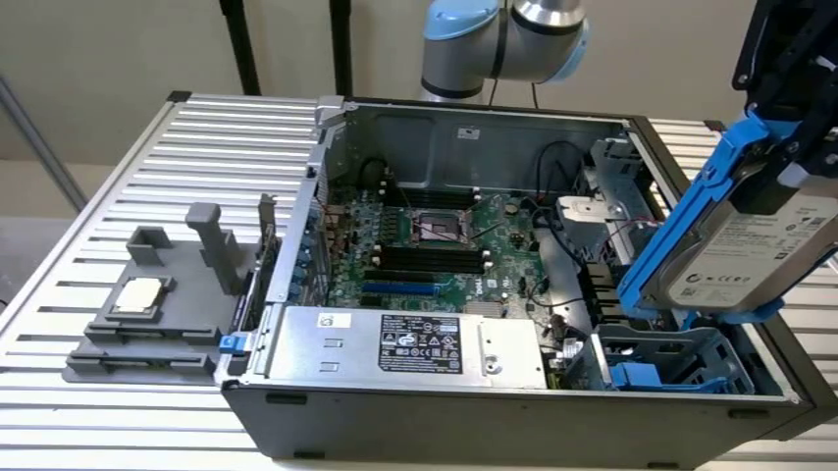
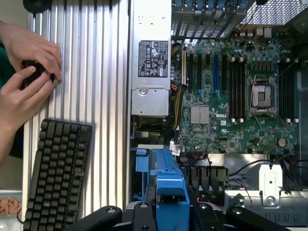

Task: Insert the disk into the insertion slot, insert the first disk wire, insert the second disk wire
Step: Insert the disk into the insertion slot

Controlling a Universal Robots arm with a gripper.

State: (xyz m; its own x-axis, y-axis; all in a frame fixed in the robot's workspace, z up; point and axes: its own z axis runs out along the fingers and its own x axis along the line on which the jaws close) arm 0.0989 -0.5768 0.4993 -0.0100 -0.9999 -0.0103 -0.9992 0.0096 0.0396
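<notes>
- Arm (image 1: 504,39): stout silver-grey cylindrical joints with pale blue end caps.
- Thin black cable (image 1: 494,86) running down between the joints.
- Gripper (image 2: 172,214): matte black angular linkage bars, with round silver screws (image 2: 111,210) at the pivots.

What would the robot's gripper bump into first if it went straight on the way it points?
Probably the insertion slot, with its blue rails: the gripper, holding the disk, hangs above it. Depth is unclear, so it may miss.

The motherboard (image 2: 226,91) reads DELL; the disk (image 1: 766,245) label is illegible
</notes>
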